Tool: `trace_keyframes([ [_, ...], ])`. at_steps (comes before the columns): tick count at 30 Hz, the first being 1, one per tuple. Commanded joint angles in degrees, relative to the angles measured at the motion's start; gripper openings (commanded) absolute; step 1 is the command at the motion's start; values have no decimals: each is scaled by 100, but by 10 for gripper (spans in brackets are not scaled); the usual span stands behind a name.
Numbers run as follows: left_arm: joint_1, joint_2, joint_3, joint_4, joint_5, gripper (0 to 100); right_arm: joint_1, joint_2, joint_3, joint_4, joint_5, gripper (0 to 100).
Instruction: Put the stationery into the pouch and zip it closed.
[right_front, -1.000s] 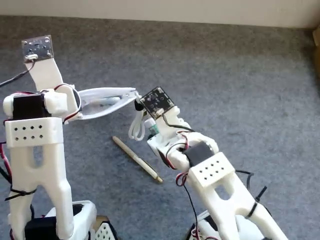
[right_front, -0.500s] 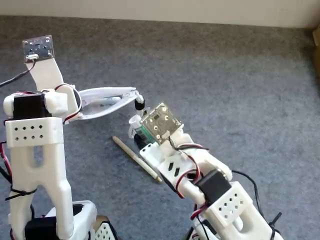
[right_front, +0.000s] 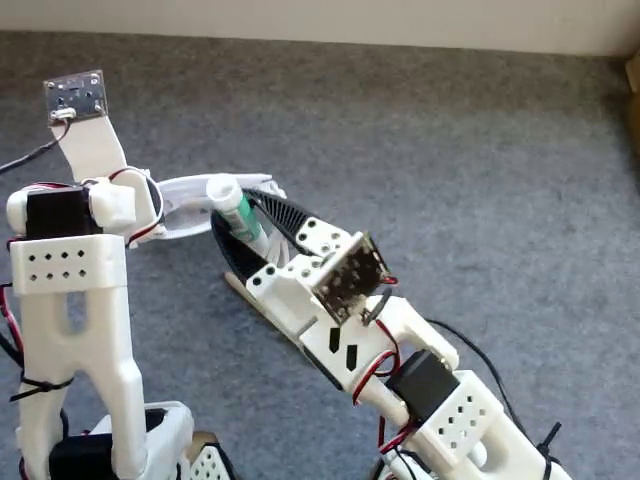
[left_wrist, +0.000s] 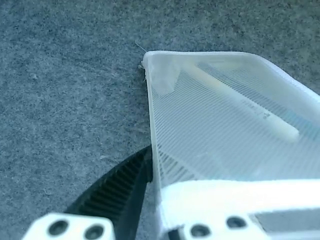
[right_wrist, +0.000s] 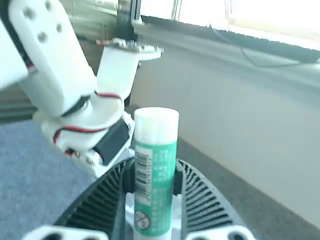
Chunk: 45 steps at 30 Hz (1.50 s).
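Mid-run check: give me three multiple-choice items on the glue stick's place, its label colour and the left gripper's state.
1. Where is the glue stick? A in a drawer; B on a shelf; C in the right gripper.
2. Its label colour? A green; B red; C yellow.
3. The left gripper is: A open in the air; B shut on the pouch; C shut on a ruler.
C: ribbed fingers clamp it. A: green under a white cap. B: the pouch's edge is pinched.
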Motion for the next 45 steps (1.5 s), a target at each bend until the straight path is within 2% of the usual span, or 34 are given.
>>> trace_keyframes([
  [1,145,-92,-268,-26,44,7,-75,-154,-40,-822,-53,9],
  [15,110,-92,-171,-26,26,7,-136,2158,4,-3538,-53,9],
  [24,110,-92,-136,-35,26,7,-119,3002,796,-5103,-53,9],
  [28,110,-92,-101,-167,26,7,-57,3204,857,-5402,-53,9],
  [37,110,-92,-101,-167,26,7,-13,3415,963,-5393,-35,12],
  [43,101,-92,-101,-176,26,7,-48,2985,1420,-5376,-35,161],
  [45,101,-92,-101,-185,26,7,-48,2844,1455,-5156,-35,166],
])
